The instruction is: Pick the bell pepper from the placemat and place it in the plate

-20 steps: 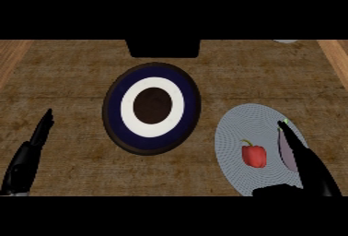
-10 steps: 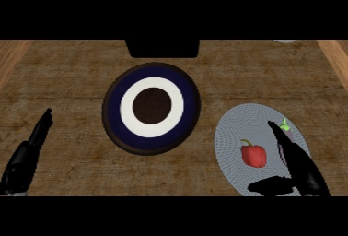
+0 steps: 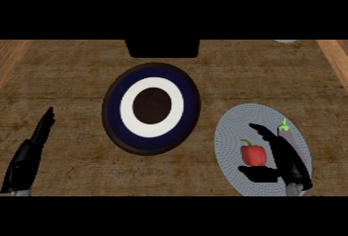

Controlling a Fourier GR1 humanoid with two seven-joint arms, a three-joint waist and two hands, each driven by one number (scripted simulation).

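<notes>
Head view is showing the right hand point(image 3: 285, 159) moving in over the placemat point(image 3: 234, 126), its fingers point(image 3: 262, 130) held straight and spread from the thumb point(image 3: 255, 174), so that the hand is forming an open bracket and is pinching nothing. The bell pepper point(image 3: 254, 155) is lying red on the placemat, between those fingers and the thumb, just beside the palm; whether any part of the hand is touching it cannot be told from this angle. A second vegetable with a green stem point(image 3: 284, 125) is showing just beyond the hand, largely hidden by it. Compared with the frame a second ago, the right hand is sitting noticeably further left and closer to the pepper, having crossed from the placemat's right edge toward its middle; the pepper itself is lying where it lay then. In my judgement this is putting the task at the approach stage, with the grasp not yet made and closure round the pepper being the next requirement. The plate point(image 3: 114, 113), dark blue with a white ring, is standing on the counter point(image 3: 61, 73) to the left of the placemat, with nothing on it. The left hand point(image 3: 28, 154) is resting open near the lower left edge, unchanged.
</notes>
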